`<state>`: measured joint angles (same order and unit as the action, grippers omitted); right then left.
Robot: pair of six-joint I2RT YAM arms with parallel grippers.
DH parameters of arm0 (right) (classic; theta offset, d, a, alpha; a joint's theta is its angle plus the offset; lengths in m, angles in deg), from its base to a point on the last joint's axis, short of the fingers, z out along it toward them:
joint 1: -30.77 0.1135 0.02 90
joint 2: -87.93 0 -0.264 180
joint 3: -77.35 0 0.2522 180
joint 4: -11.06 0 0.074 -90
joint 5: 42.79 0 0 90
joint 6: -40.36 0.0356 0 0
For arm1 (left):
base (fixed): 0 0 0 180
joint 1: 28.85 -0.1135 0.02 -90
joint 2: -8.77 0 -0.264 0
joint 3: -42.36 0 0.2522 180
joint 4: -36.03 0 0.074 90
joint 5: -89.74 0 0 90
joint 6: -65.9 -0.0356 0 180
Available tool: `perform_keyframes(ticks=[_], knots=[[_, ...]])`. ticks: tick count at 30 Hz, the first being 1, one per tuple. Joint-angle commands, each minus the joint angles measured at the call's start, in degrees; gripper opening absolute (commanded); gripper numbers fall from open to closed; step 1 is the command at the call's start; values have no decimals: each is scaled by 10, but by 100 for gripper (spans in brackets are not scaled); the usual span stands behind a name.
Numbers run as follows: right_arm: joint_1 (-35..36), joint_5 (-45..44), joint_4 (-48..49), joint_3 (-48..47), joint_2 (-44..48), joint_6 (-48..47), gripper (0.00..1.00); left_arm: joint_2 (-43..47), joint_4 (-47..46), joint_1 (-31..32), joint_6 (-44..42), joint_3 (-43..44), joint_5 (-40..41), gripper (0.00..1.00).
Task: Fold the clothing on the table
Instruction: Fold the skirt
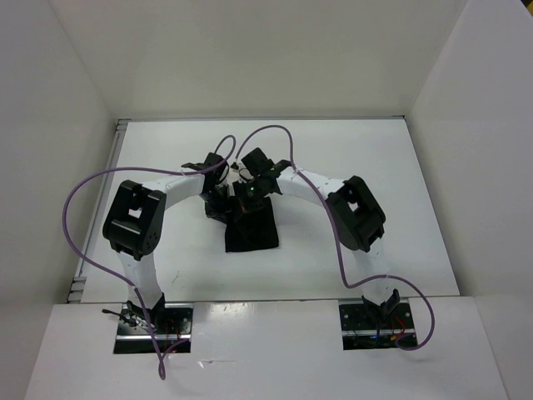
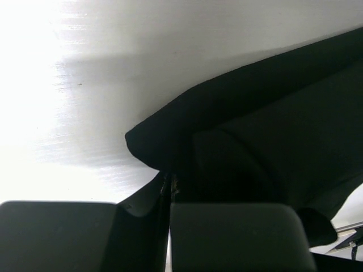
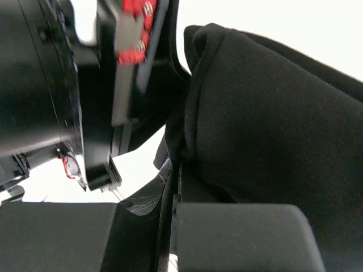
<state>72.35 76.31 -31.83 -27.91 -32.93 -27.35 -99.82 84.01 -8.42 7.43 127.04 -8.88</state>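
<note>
The white tabletop point(image 1: 358, 150) fills most of the top view, boxed in by white walls point(image 1: 50, 125) on three sides. My two arms reach in from the near edge and bend toward each other: the left arm point(image 1: 133, 218) curves in from the left and the right arm point(image 1: 358, 212) from the right, each trailing a purple cable point(image 1: 70, 212).

Between them, near the middle of the tabletop, lies the clothing point(image 1: 252, 229), a plain black piece. Its near part rests flat, and its far part bunches up under my wrists.

My left tool point(image 2: 170, 187) has its pads pressed together on an edge of the clothing. The fabric runs from that seam up and to the right, and a rounded folded corner sits over the bright tabletop. My right tool point(image 3: 173, 192) is also pressed together and is pinching the clothing. A thick rounded fold rises from between its pads. From the right wrist I see the left arm's wrist just beside that fold, blurred, with a red part on it.
</note>
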Motion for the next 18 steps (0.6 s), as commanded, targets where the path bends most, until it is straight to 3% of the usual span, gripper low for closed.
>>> perform_keyframes(ticks=[1, 15, 18], knots=[[10, 17, 33, -39, -14, 9, 0, -11, -4, 3, -7, 12, -4, 0], [21, 61, 49, -51, -48, 22, 0, -11, -4, 3, -12, 12, -10, 0], [21, 90, 54, -40, -56, 22, 27, -5, 15, 3, -17, 18, 4, 0]])
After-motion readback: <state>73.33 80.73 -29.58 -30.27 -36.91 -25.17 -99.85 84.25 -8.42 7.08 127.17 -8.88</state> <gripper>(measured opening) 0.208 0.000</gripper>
